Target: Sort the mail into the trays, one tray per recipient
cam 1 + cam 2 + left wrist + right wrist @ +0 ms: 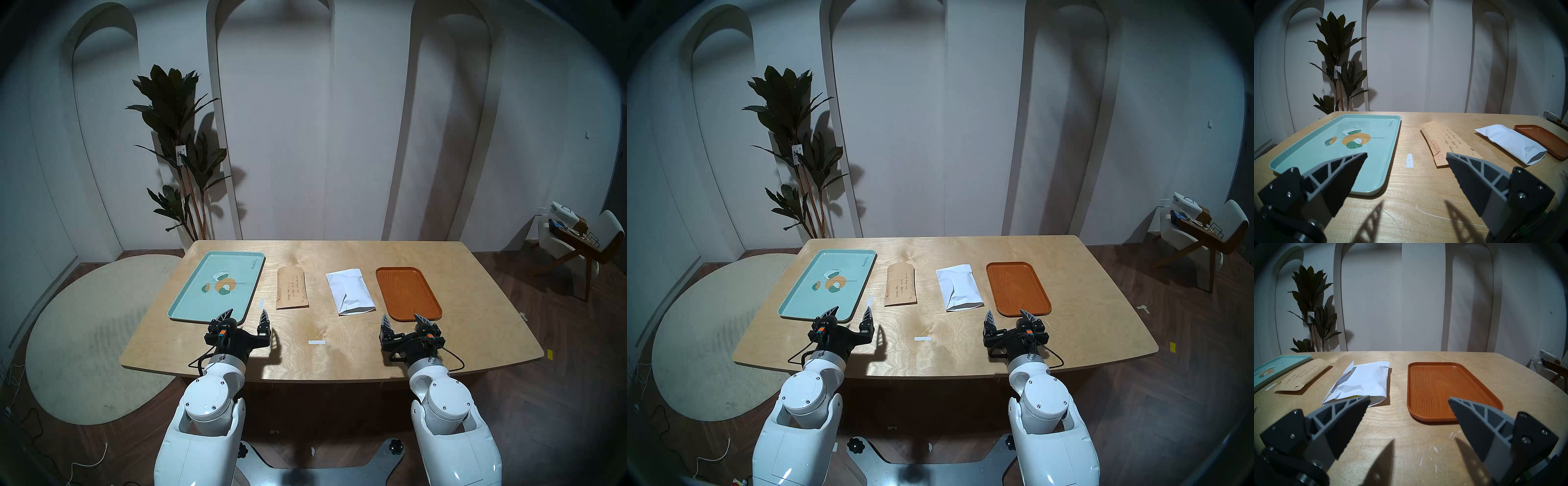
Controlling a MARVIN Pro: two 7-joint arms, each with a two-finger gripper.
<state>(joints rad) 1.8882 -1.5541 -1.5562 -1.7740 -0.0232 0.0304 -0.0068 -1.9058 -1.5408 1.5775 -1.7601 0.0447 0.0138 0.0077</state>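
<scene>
Dim room, white arched panels on the back wall, a tall potted plant in the left corner; pale wood bench in front of the robot. Left gripper: jaws spread wide, nothing between them, hovering above the bench at the near right corner of the teal tray. Right gripper: jaws likewise spread and empty, above the bench at the near edge of the brown tray. Brown envelope lies flat on the bench just right of the teal tray, handwriting and red mark up, apart from the tray rim. White envelope, creased, lies flat just left of the brown tray, not touching it. Both trays hold no mail. A small white tape strip sits between teal tray and brown envelope; another lies near the bench's front centre. Judgement: sorting not begun, nothing done of two placements. Left to do: grasp each envelope and set one per tray; the addressee on the white envelope cannot be read.
</scene>
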